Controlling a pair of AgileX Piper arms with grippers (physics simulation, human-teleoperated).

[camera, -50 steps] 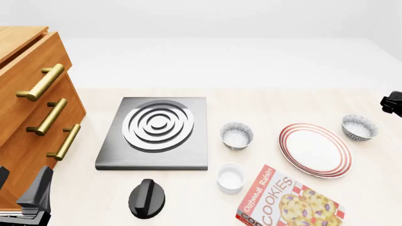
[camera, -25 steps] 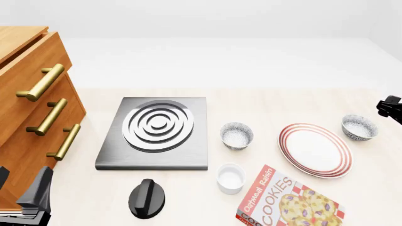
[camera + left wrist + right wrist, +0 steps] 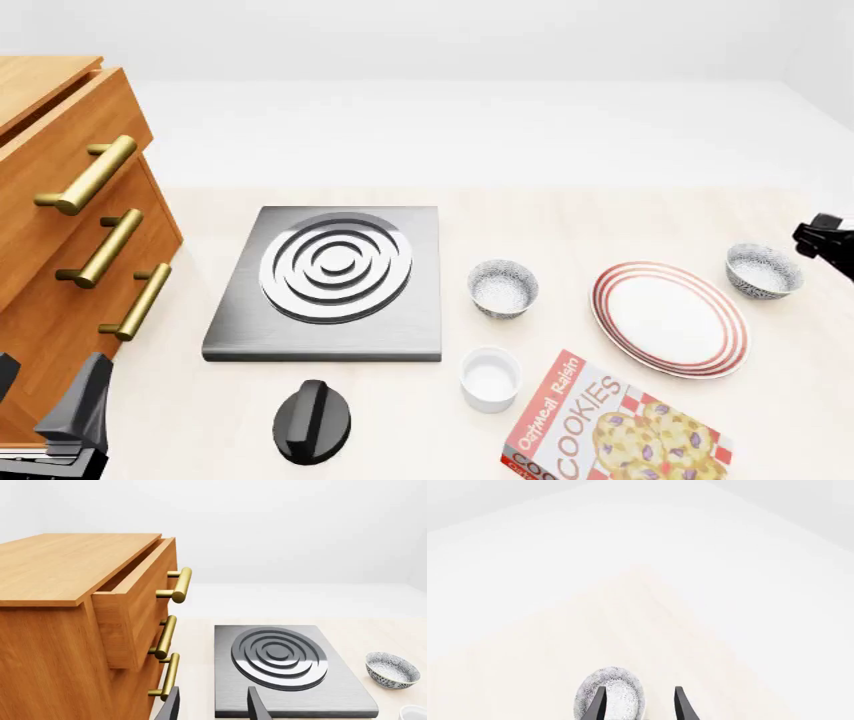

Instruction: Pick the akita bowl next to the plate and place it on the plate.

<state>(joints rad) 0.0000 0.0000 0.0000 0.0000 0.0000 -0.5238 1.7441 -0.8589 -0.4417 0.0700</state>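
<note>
Two speckled akita bowls show in the front view. One akita bowl (image 3: pixel 763 270) sits right beside the far right rim of the red-ringed plate (image 3: pixel 670 318); the other bowl (image 3: pixel 503 287) stands between plate and stove. My right gripper (image 3: pixel 827 241) hovers at the right edge, just above and right of the first bowl. In the right wrist view that bowl (image 3: pixel 617 690) lies under the open right gripper (image 3: pixel 637 709), one finger over its middle. My left gripper (image 3: pixel 213 709) is open and holds nothing, low at the front left (image 3: pixel 70 425) by the dresser.
A grey stove (image 3: pixel 334 283) with a ringed burner lies left of centre, a black knob (image 3: pixel 312 420) in front of it. A small white cup (image 3: pixel 490 378) and a cookie box (image 3: pixel 614 430) lie near the front. A wooden dresser (image 3: pixel 60 240) with brass handles fills the left.
My right gripper has come in a little from the right edge and dropped lower toward the bowl beside the plate. The left arm and all objects are unmoved.
</note>
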